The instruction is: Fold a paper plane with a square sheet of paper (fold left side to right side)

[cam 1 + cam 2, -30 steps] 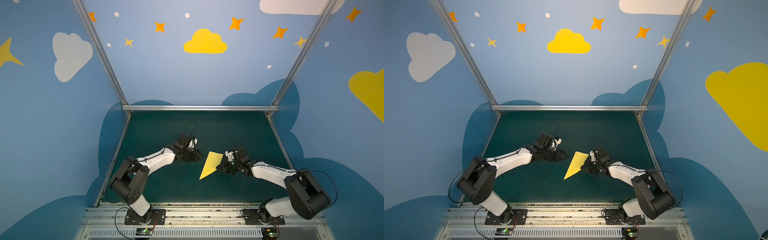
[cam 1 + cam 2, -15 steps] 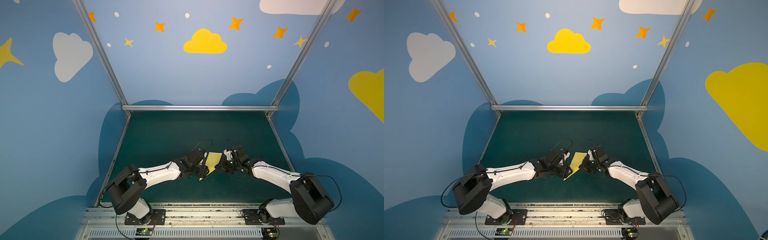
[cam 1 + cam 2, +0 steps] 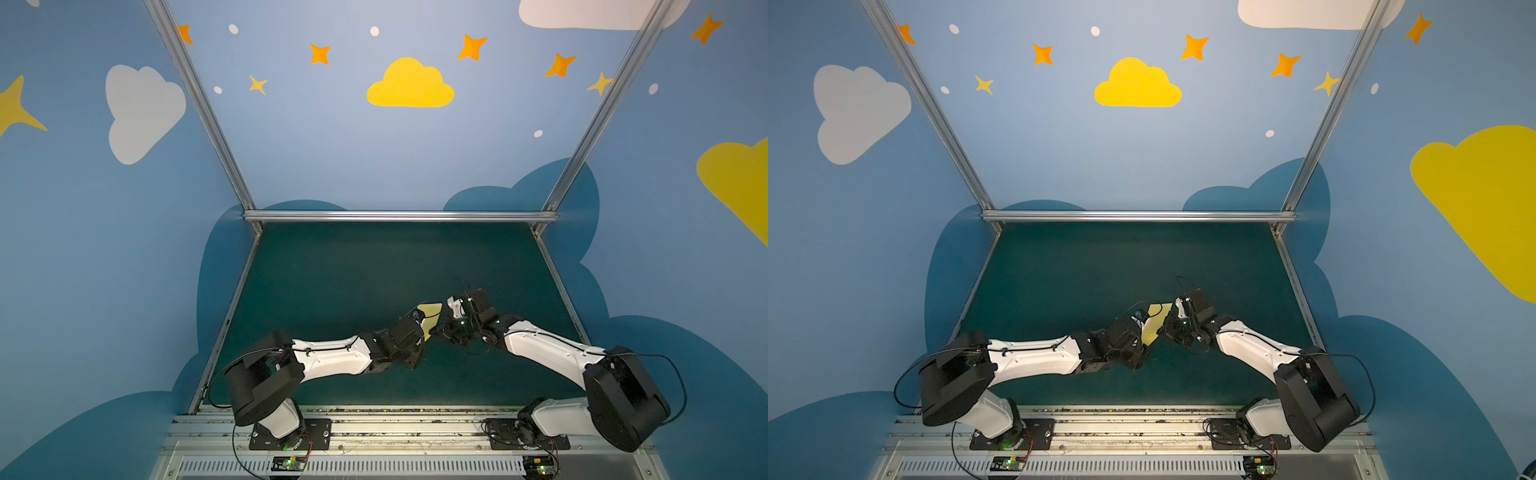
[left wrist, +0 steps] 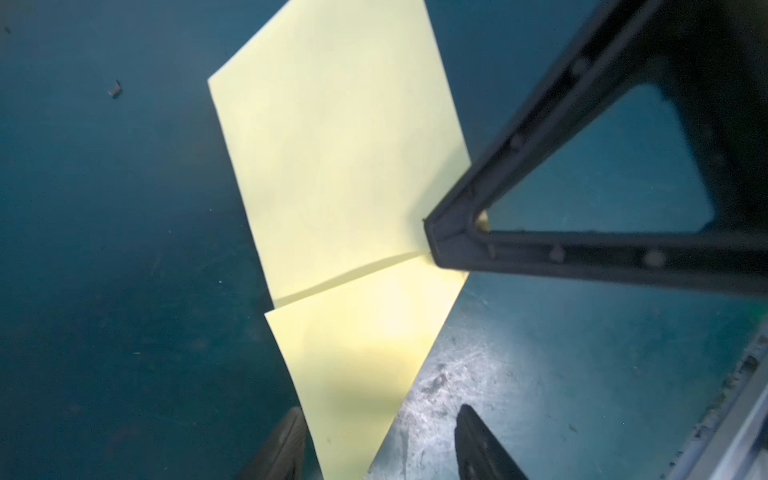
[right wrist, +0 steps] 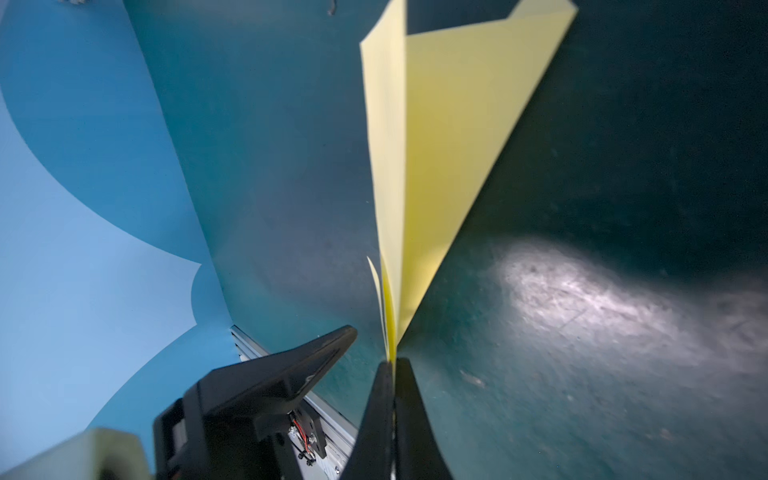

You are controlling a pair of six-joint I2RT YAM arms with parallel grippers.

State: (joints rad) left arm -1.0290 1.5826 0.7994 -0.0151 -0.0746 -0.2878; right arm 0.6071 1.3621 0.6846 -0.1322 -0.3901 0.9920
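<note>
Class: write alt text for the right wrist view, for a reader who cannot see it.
The right claw is shut on the pointed end of a folded yellow paper, which fans out away from the camera over a dark green table. A blue wall stands beyond the table.

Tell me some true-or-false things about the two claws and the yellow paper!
1. The right claw is pinching the yellow paper. True.
2. The left claw is squeezed shut. False: its fingers stand apart.
3. The paper is one flat, unfolded sheet. False: it is folded, with layers showing.
4. A yellow cloud is painted on the back wall. True.
5. Both claws are close together near the paper. True.
</note>
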